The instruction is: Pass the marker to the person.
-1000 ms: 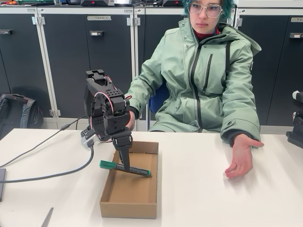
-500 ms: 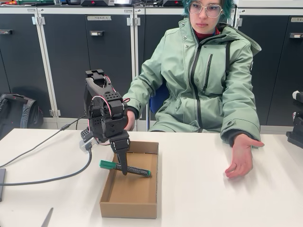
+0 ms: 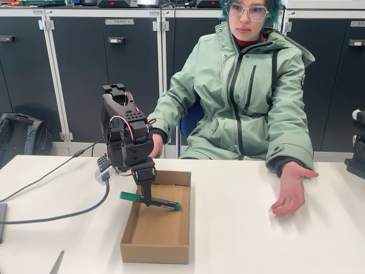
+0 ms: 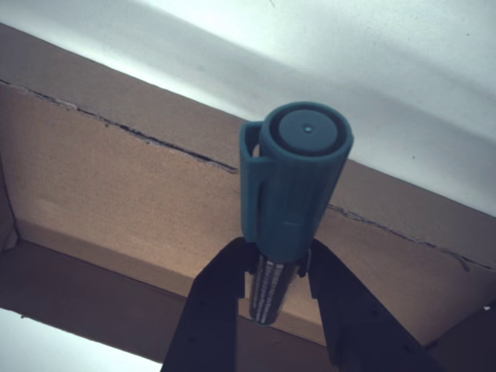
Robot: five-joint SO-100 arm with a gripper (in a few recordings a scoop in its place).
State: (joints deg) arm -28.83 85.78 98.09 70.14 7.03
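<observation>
The marker (image 3: pixel 150 200), green-capped with a dark barrel, slants down into the open cardboard box (image 3: pixel 157 250), its cap end sticking out past the box's left wall. My black gripper (image 3: pixel 147 200) is shut on its barrel from above. In the wrist view the green cap (image 4: pixel 294 178) points at the camera, with both black fingers (image 4: pixel 209 310) clamped on the labelled barrel below it. The person (image 3: pixel 251 85) sits behind the table in a mint-green jacket, one hand (image 3: pixel 290 191) resting palm up on the table at the right.
The white table (image 3: pixel 239 228) stretches between the box and the person's hand. A grey cable (image 3: pixel 63 211) runs left from the arm's base. A thin grey tool (image 3: pixel 57 262) lies at the front left edge. Dark cabinets stand behind.
The gripper has closed on the marker; its far end is still low in the box. The person's hand has stayed still.
</observation>
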